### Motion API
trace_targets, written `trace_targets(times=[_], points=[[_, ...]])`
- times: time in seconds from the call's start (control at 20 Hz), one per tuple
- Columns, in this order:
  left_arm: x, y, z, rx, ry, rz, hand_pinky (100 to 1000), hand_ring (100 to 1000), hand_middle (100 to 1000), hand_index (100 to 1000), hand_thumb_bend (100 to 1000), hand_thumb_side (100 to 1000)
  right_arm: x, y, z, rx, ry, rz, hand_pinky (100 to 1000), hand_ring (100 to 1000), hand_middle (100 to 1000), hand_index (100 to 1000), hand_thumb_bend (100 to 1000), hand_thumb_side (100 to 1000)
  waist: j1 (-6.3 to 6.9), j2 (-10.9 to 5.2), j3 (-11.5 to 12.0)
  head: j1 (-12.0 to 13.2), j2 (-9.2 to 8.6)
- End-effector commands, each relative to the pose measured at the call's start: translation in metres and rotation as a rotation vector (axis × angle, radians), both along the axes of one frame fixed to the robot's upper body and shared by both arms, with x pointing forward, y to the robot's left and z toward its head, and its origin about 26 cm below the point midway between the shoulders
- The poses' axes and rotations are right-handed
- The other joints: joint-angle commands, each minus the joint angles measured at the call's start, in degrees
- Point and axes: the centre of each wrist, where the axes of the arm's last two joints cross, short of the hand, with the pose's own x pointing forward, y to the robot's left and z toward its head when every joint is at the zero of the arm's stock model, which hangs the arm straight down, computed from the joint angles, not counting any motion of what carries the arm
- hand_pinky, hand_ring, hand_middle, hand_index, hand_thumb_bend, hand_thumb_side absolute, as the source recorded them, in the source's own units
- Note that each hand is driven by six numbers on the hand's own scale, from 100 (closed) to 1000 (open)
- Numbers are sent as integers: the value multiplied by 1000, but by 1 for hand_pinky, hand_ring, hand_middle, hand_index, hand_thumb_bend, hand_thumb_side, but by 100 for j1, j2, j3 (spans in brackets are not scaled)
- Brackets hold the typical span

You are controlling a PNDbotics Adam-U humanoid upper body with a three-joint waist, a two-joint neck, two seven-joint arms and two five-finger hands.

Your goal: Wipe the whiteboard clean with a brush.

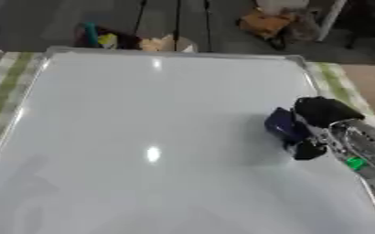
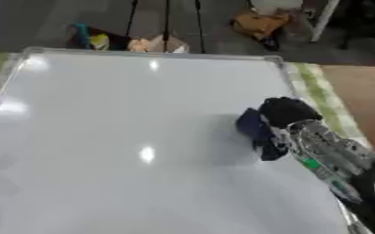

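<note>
Right hand [image 1: 323, 119], black with a silver wrist, is being curled round the dark blue block-shaped brush [image 1: 282, 124], pressed on the white glossy whiteboard [image 1: 142, 137] near its 3 o'clock edge. Unwiped board is lying toward 9 o'clock. Left hand is not being shown.
</note>
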Motion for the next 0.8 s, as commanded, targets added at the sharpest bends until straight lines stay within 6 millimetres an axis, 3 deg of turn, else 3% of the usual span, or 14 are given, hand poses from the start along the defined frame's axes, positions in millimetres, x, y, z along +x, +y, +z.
trace_targets(times=[0.05, 0.35, 0.55, 0.7, 0.8], points=[[-3, 1, 8, 21, -32, -3, 422, 946, 840, 590, 100, 942, -1, -7, 3, 156, 124, -214, 246, 454, 298, 534, 100, 198, 28, -98, -15, 3, -77], [-3, 1, 7, 20, -30, -3, 422, 947, 841, 589, 100, 943, 0, -8, 2, 158, 117, -232, 242, 452, 296, 532, 100, 198, 45, -94, -40, -1, -92], [-3, 1, 7, 19, -30, -2, 422, 948, 841, 589, 100, 943, -7, 1, -10, 126, 182, -156, 265, 464, 306, 539, 100, 198, 55, -85, -55, -6, -82], [-3, 1, 8, 18, -31, -3, 422, 947, 841, 590, 100, 945, -11, 6, -20, 80, 238, -96, 317, 501, 389, 583, 100, 199, 52, -91, -46, -22, -80], [-3, 0, 8, 17, -31, -4, 422, 946, 840, 590, 100, 943, -10, 7, -23, 61, 262, -72, 319, 501, 386, 581, 100, 198, 55, -99, -39, -29, -77]])
